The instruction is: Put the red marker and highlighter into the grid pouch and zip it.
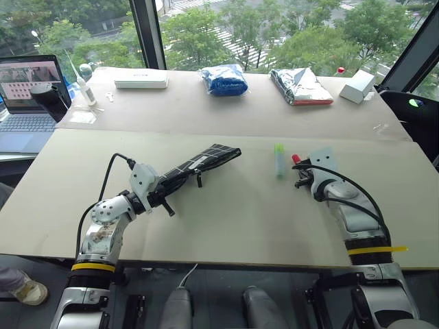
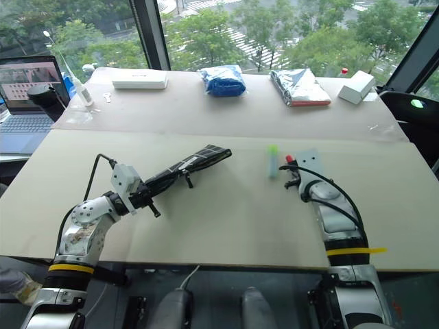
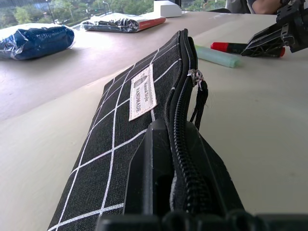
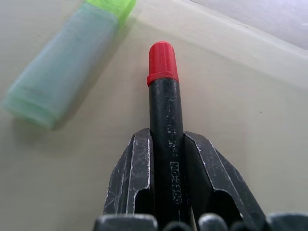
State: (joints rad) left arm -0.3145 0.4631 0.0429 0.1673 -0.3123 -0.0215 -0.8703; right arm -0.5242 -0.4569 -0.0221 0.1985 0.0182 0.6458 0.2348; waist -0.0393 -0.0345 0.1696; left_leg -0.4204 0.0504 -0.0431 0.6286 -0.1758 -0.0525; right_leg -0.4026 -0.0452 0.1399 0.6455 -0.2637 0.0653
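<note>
Silver-grey metal forearms, each ringed with a yellow band near the elbow. Black cables looped from the wrists back along both arms. White boxy camera housing on the left wrist. Black two-fingered left gripper (image 1: 167, 195) and right gripper (image 4: 166, 173), the plastic fingers (image 4: 131, 175) scuffed and scratched.

An office or lab-style workspace high up in a building: a large window (image 1: 274, 27) looks down on treetops and a street. A wide work table (image 1: 226, 226) covered in pale board stands against the glass, an open laptop (image 1: 27, 96) showing a grid of thumbnails sits at one side, and a blue plastic bag (image 1: 223, 79) and silver foil bag (image 1: 300, 86) lie by the window
</note>
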